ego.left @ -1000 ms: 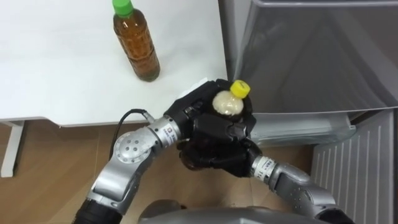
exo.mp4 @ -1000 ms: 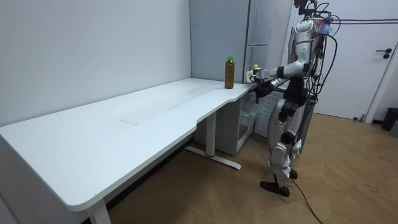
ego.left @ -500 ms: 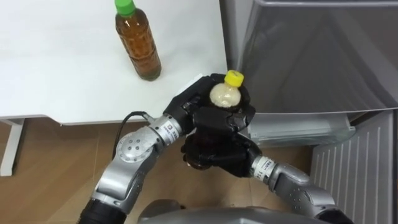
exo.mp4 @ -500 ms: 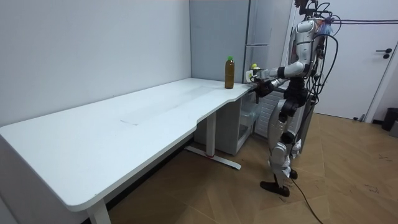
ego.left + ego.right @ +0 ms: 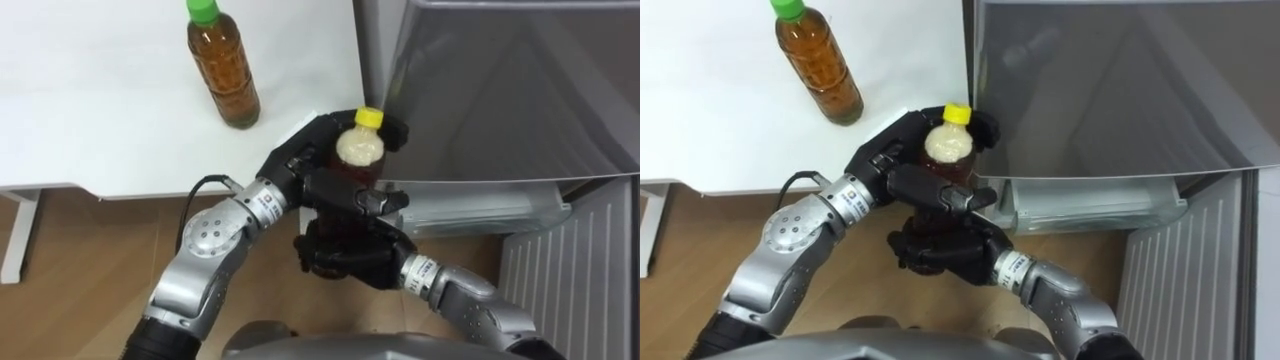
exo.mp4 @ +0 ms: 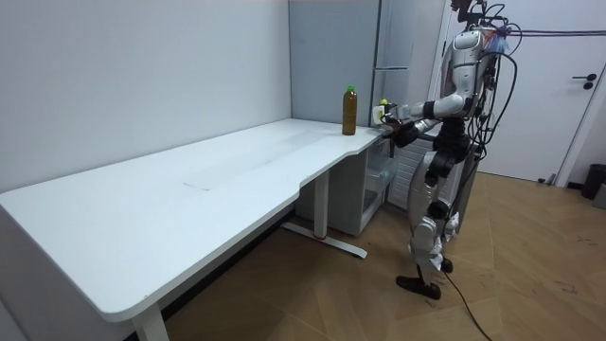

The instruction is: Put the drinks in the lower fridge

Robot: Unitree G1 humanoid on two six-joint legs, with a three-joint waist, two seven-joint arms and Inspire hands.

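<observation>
Standing at the far end of the long white surface, we face the tall grey fridge with both arms raised in front of the chest.

Looking down through the head camera, we see the fridge's grey door filling the frame from 12 to 3 o'clock. A pale drawer front lies just below the door, toward 4 o'clock. The surface takes up the 9 to 12 o'clock part, and its right edge runs just beside the fridge.

A green-capped bottle of brown tea stands upright on the surface at about 11 o'clock, well apart from our hands.

Near the centre of the view we hold the yellow-capped bottle upright in the air, off the corner of the surface and in front of the fridge door. Its cap points toward the camera.

Our left hand comes in from 7 o'clock, and its fingers are curled round the upper body of this bottle, just under the cap. Our right hand rises from 5 o'clock and clasps the lower part of the same bottle, directly beneath the left hand and touching it. The right hand is closing on the bottle while the left hand is opening.
</observation>
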